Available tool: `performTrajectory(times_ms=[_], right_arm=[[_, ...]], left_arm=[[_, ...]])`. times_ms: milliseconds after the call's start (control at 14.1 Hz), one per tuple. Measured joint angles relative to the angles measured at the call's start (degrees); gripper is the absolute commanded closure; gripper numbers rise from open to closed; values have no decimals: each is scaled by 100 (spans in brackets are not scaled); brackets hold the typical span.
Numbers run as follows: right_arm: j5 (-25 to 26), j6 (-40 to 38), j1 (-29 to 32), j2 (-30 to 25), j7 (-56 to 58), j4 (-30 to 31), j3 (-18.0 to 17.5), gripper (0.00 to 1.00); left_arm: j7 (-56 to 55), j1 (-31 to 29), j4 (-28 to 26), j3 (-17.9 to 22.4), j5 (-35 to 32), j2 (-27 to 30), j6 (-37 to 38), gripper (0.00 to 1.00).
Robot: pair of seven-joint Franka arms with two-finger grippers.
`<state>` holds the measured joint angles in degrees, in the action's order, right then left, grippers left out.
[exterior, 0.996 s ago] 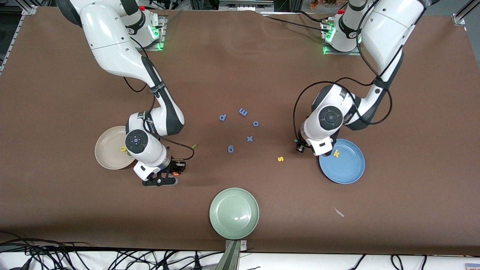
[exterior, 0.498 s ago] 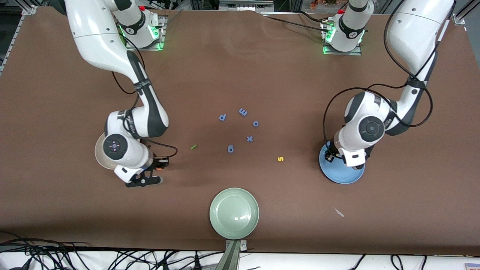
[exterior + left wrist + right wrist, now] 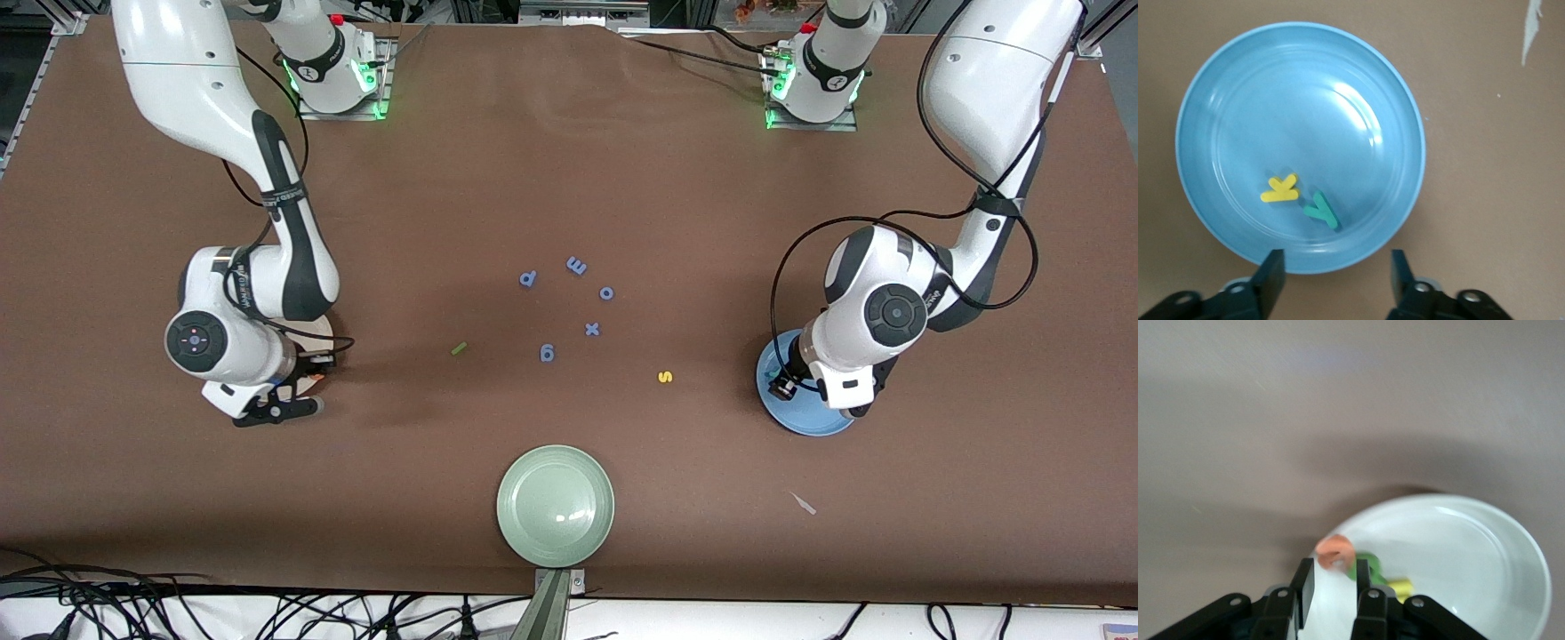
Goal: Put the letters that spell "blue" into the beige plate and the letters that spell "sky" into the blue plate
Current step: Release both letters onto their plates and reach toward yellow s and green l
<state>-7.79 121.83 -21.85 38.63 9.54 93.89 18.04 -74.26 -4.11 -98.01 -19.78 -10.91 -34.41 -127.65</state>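
My left gripper (image 3: 1338, 275) hangs open above the rim of the blue plate (image 3: 1238, 100). A yellow k (image 3: 1280, 189) and a teal y (image 3: 1322, 211) lie in that plate, clear of the fingers. My right gripper (image 3: 1333, 577) is partly open, letting go of the orange e (image 3: 1336, 553) at its fingertips, above the edge of the beige plate (image 3: 1458, 547). In the beige plate lie a green b (image 3: 1368, 565) and a yellow u (image 3: 1400, 588), partly hidden by a finger. The green l (image 3: 459, 348) and yellow s (image 3: 665, 377) lie on the table.
Several blue-purple letters (image 3: 569, 302) are scattered mid-table between the arms. A pale green plate (image 3: 556, 505) sits near the front edge. A small white scrap (image 3: 805, 504) lies nearer the front camera than the blue plate (image 3: 791, 416). The right arm covers most of the beige plate (image 3: 324, 336).
The right arm has carried the orange e toward its end of the table, to the beige plate's edge. The left hand has moved over the blue plate and opened; the teal y now lies there.
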Motion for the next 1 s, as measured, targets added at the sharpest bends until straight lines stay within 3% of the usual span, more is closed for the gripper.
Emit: performTrajectory(times_ms=[71,142,498,996], right_arm=[[0,-93,1,-29,63,64,72,16],[0,-172,2,-44,110,93,118,0],[-126,-279,-47,-111,59,84,28,0],[-314,-321,-174,-187,-685,-26,-452,0]], left_arm=[[24,38,5,-49,0,0,0,0],[63,116,7,-105,0,-1,0,0],[1091,844,142,-151,-3,-24,-1,0],[93,911,480,-127,331,-325,-12,1]])
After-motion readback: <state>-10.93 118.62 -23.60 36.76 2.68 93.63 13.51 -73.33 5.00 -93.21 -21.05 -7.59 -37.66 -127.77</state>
